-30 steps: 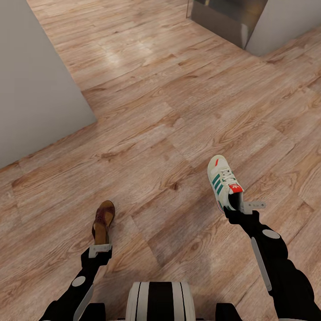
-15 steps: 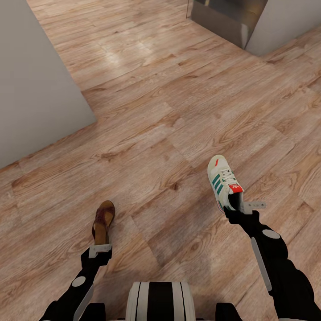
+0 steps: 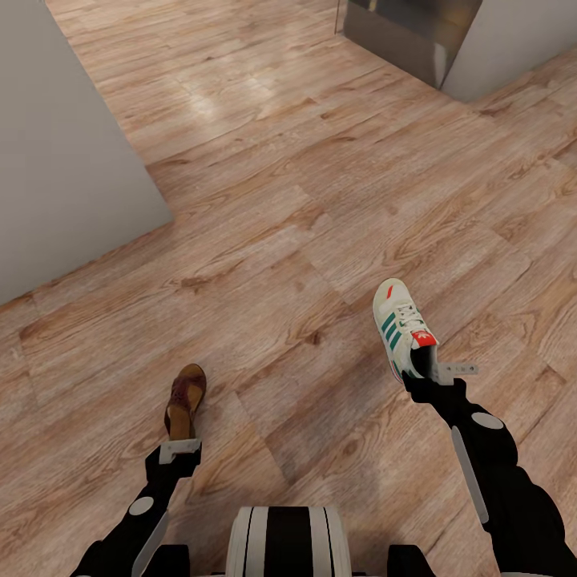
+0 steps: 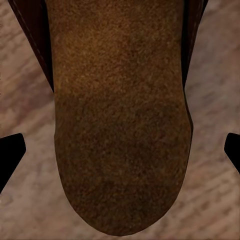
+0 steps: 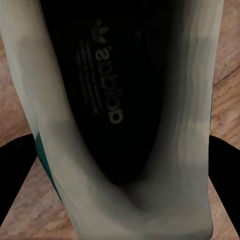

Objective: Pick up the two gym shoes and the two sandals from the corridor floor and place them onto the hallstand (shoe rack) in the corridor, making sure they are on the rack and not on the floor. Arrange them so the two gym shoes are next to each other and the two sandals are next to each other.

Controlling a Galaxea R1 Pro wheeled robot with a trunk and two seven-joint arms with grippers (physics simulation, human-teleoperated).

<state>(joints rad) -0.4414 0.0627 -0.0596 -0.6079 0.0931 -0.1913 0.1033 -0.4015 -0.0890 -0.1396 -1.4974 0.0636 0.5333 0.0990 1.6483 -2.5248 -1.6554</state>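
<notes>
— What is seen of the room?

— A light brown wood-plank floor (image 3: 304, 208) is seen across the head view. A grey wall corner (image 3: 64, 152) is seen at the left, and a shiny metal panel (image 3: 409, 32) beside a pale wall (image 3: 513, 40) at the far right.

— What is held by the left gripper (image 3: 179, 447)?

— A dark brown sandal (image 3: 185, 397) is gripped at its heel end, toe pointed away from the robot. In the left wrist view its suede insole (image 4: 120, 125) is seen between the two dark fingertips (image 4: 10, 155), which are spread to the sandal's width.

— And the right gripper (image 3: 425, 377)?

— It is closed on the heel of a white shoe (image 3: 401, 324) with green stripes and a red tongue tab, well apart from the sandal.

— Is any writing readable?

— On the shoe's dark insole (image 5: 107, 95) the word "adidas" is printed, with a trefoil mark beside it.
</notes>
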